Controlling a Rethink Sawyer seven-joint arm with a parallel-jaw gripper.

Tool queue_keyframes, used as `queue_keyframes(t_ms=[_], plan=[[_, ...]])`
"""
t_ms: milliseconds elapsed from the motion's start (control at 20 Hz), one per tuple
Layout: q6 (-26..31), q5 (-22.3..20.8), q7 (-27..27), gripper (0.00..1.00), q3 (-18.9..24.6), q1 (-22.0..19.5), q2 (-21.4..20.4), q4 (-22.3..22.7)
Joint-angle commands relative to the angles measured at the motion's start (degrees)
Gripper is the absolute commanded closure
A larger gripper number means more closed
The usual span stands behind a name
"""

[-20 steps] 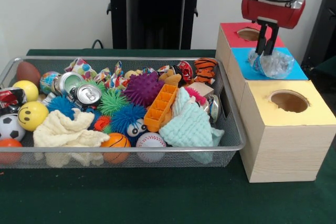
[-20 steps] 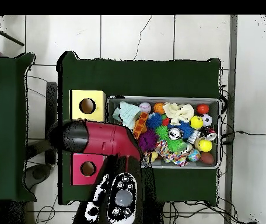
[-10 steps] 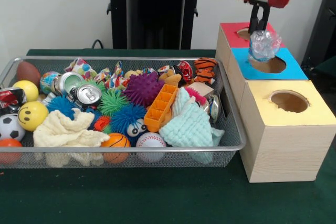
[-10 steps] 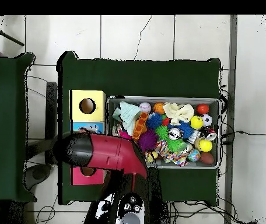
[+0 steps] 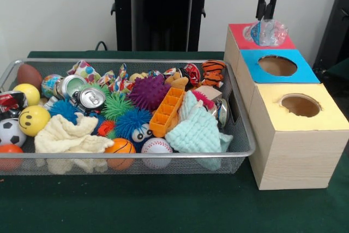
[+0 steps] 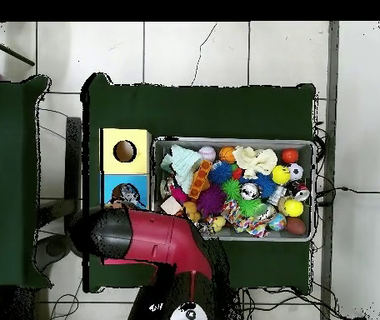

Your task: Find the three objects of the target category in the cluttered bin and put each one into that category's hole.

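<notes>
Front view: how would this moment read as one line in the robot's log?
gripper: shut on crumpled plastic bottle | position: raised above blue box | blue box hole: uncovered | bin: cluttered

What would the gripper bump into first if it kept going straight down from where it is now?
Probably the blue box: the gripper, holding a crumpled plastic bottle, hangs over its top, though depth is unclear.
</notes>
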Motion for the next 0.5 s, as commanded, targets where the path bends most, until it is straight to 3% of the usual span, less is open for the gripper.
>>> queue_keyframes(t_ms=[50,250,500], plan=[[-0.63,2.03,9.08,1.0,2.97,-0.12,0.64,3.76],[0.13,2.34,10.52,1.0,3.04,0.24,3.47,-0.44],[-1.76,3.27,10.13,1.0,4.1,-0.58,6.09,-2.59]])
